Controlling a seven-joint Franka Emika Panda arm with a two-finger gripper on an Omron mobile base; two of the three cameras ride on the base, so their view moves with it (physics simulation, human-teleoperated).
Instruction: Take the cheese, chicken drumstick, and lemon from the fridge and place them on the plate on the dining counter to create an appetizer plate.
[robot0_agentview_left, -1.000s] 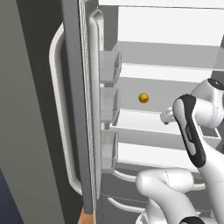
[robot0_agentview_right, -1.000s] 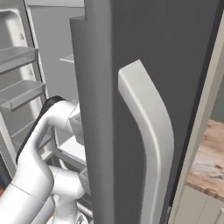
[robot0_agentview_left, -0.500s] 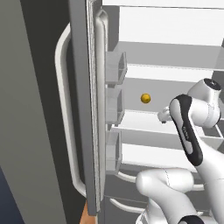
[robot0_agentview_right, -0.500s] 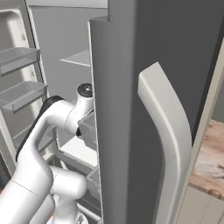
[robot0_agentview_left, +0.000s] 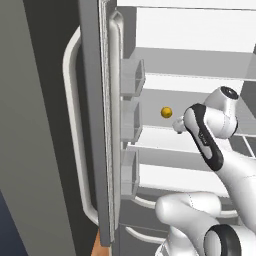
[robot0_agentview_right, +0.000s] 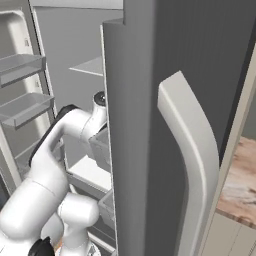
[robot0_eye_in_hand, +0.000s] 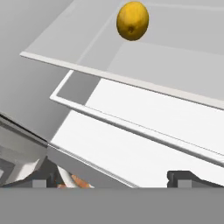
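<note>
Fingers were spread as wide as they go and held nothing, with the gripper (robot0_eye_in_hand: 118, 179) aimed into the open fridge (robot0_agentview_left: 190, 65). From where I stood, the lemon (robot0_eye_in_hand: 132, 20) was the thing that mattered: it sat on a grey shelf (robot0_eye_in_hand: 183, 65) well ahead of the two dark tips and a bit above their line, roughly centred between them, maybe slightly toward the right one. So the reach looked to me like a straight push forward plus a small lift, no big sideways correction. It's nearly round, only a touch longer one way with the little nub end facing the camera, so I doubt the closing angle matters much.

From the left side of the base you could see the same yellow ball (robot0_agentview_left: 166, 112) resting on the shelf, just beside the arm's wrist (robot0_agentview_left: 200, 132) and apart from it, no contact yet. Nothing else sat near it on that shelf, so there was room for the fingers to come in on both sides.

Below that shelf there was a white one with a pale rim, and lower down a drawer front. The left door (robot0_agentview_left: 97, 125) stood open with clear bins (robot0_agentview_left: 131, 77) stacked along its inner face, close to the arm. On the other side the right door (robot0_agentview_right: 170, 100) with its long curved handle (robot0_agentview_right: 192, 160) blocked most of the view, with a strip of marbled dining counter (robot0_agentview_right: 240, 185) past it. I couldn't make out the cheese or the drumstick.
</note>
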